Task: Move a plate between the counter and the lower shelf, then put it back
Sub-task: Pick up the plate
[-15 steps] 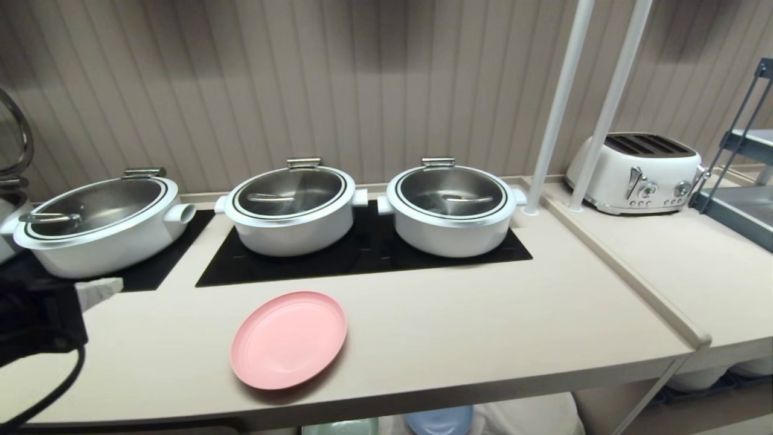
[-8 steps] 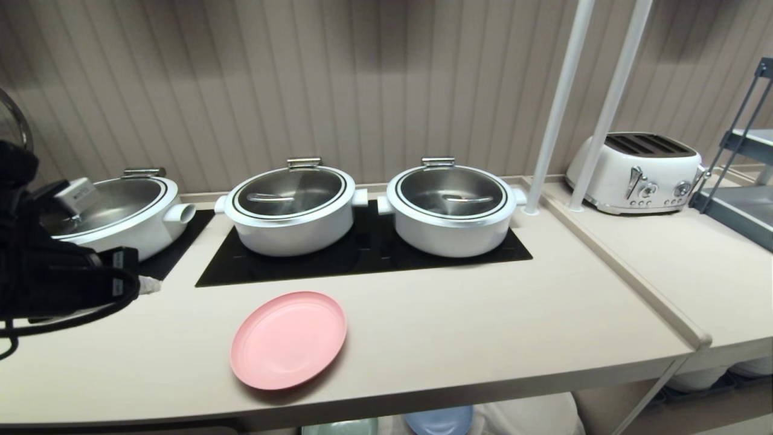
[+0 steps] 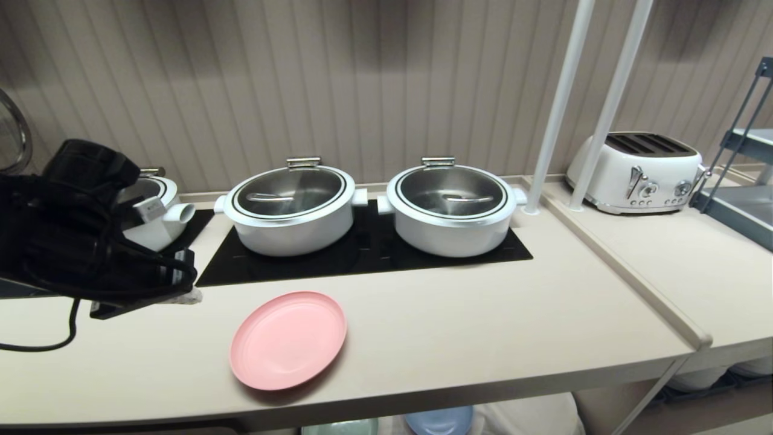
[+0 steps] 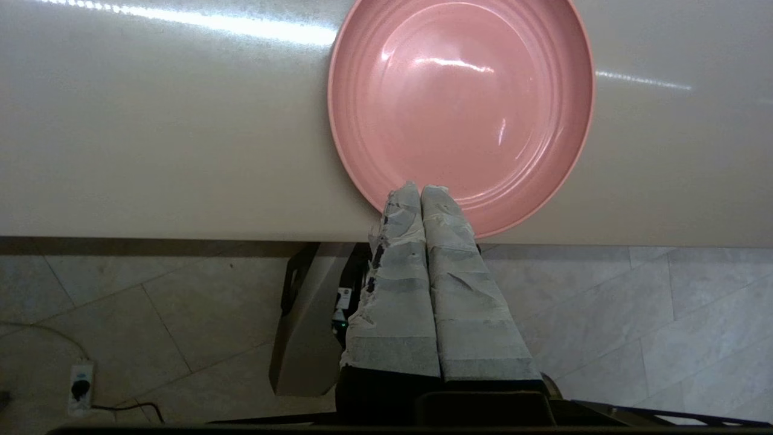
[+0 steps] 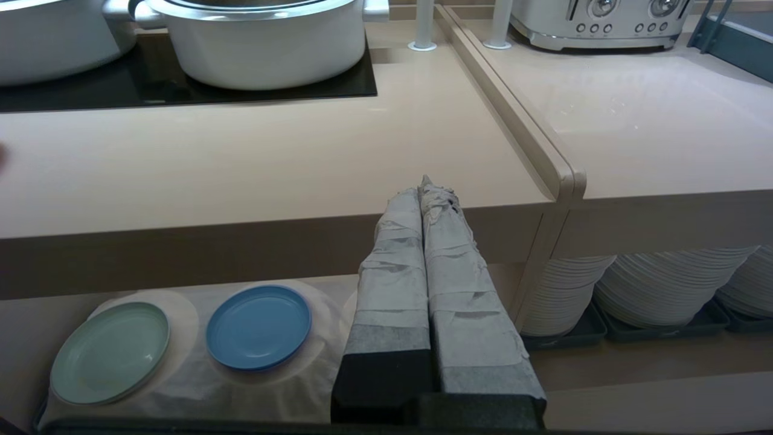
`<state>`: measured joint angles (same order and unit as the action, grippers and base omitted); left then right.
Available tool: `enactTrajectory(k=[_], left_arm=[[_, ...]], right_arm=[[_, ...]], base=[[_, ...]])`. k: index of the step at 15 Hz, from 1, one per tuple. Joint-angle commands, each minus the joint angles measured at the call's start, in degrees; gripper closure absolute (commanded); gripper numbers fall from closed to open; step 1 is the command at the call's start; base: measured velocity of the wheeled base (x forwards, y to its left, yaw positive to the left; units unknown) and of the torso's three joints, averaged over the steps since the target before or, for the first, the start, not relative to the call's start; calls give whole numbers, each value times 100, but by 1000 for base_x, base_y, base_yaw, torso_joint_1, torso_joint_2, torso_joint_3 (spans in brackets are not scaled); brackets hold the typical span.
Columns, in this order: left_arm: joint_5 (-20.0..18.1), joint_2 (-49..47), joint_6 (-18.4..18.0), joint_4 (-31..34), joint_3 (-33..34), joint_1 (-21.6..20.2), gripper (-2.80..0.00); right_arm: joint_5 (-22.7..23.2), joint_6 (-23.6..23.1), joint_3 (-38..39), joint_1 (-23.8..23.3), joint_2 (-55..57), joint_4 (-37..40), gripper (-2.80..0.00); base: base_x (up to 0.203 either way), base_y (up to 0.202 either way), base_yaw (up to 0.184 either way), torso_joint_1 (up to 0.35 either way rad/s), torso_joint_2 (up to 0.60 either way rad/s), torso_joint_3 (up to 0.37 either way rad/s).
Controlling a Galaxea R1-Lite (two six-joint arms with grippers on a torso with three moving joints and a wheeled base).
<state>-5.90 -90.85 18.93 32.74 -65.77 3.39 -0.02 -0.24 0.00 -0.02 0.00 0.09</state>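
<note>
Resting flat on the bench (image 3: 459, 326), near its front edge and in front of the black cooktop panel (image 3: 362, 260): the pink plate (image 3: 288, 339), empty and upright. Positioned above the bench to the left of the plate, near the corner of the cooktop panel: the left gripper (image 4: 421, 192), jaws pressed together with nothing between them. In the left wrist view, taped fingertips (image 4: 404, 205) overlapping the plate rim nearest the bench front edge; contact with the rim not determinable. Hanging below and in front of the bench, to the right of the plate: the right gripper (image 5: 427, 186), jaws likewise pressed together, holding nothing, tips level with the bench front edge. Under the bench, beneath the plate: the lower shelf (image 5: 24, 326), covered by a rumpled white cloth (image 5: 181, 386) carrying a mint-green plate (image 5: 110, 353) and a blue plate (image 5: 258, 327) side by side. Standing on the cooktop panel behind the plate: two white lidded pots (image 3: 290, 205), with a third partly hidden behind the left arm. On the adjoining surface, well apart to the right of the plate: a white toaster (image 3: 637, 172).
</note>
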Motion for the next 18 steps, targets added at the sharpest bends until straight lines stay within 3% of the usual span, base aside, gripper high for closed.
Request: enactTrajectory(k=[1,5,8,9,10,16,18], left_arm=[[-8,-130,18,22,38,48,0],[-8,-180,216,22,177,4,0],[-233,-292,216,-14,178,4,0],[-326,-285,216,-5,193,4,-17],[-429,-293,222,8,219,-5,-280],[-501,-428,165,-285,566,-191,-280],[-488,-551,-138,-542,590,-292,-280]], right_arm=[[-6,-2,0,2,0,-1,0],[2,-2,0,2,0,-1,0],[2,-2,0,2,0,-1,0],[2,-2,0,2,0,-1,0],[2,-2,0,-6,0,-1,0],[2,-2,0,-6,0,-1,0],[2,-2,0,-2,0,-1,0]], base=[[0,0,0,0,0,0],[0,0,0,0,0,0],[0,0,0,0,0,0],[0,0,0,0,0,0],[0,0,0,0,0,0],[0,0,0,0,0,0],[0,0,0,0,0,0]])
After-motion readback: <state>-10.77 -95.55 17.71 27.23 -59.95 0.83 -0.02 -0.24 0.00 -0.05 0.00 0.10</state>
